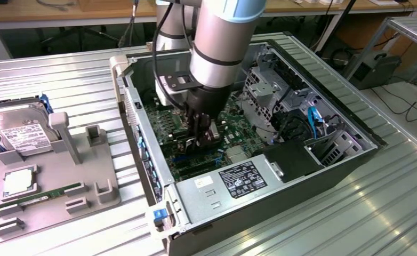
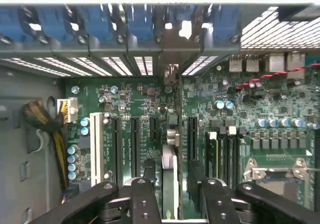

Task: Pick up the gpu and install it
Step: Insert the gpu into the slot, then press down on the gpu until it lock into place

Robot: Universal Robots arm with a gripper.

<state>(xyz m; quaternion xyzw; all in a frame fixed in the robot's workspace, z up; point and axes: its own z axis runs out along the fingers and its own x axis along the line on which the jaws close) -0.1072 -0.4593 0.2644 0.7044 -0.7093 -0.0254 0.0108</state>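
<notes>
My gripper (image 1: 202, 140) is lowered deep into the open computer case (image 1: 336, 165), just over the green motherboard (image 2: 280, 149). It is part open around the gpu (image 2: 170, 159), a thin dark card that the wrist view shows edge-on between my two fingers (image 2: 149, 176). The card runs along the row of black expansion slots (image 2: 134, 144). Its silver bracket end (image 2: 171, 74) sits at the rear slot openings of the case. From the exterior view the arm hides most of the card.
A grey parts tray (image 1: 48, 202) at the exterior view's left holds a silver hard drive (image 1: 18, 130), a CPU (image 1: 18, 182) and a green RAM stick (image 1: 39, 195). In the case are a drive cage (image 1: 265, 90), a power supply (image 1: 240, 178) and blue cables (image 1: 314, 120).
</notes>
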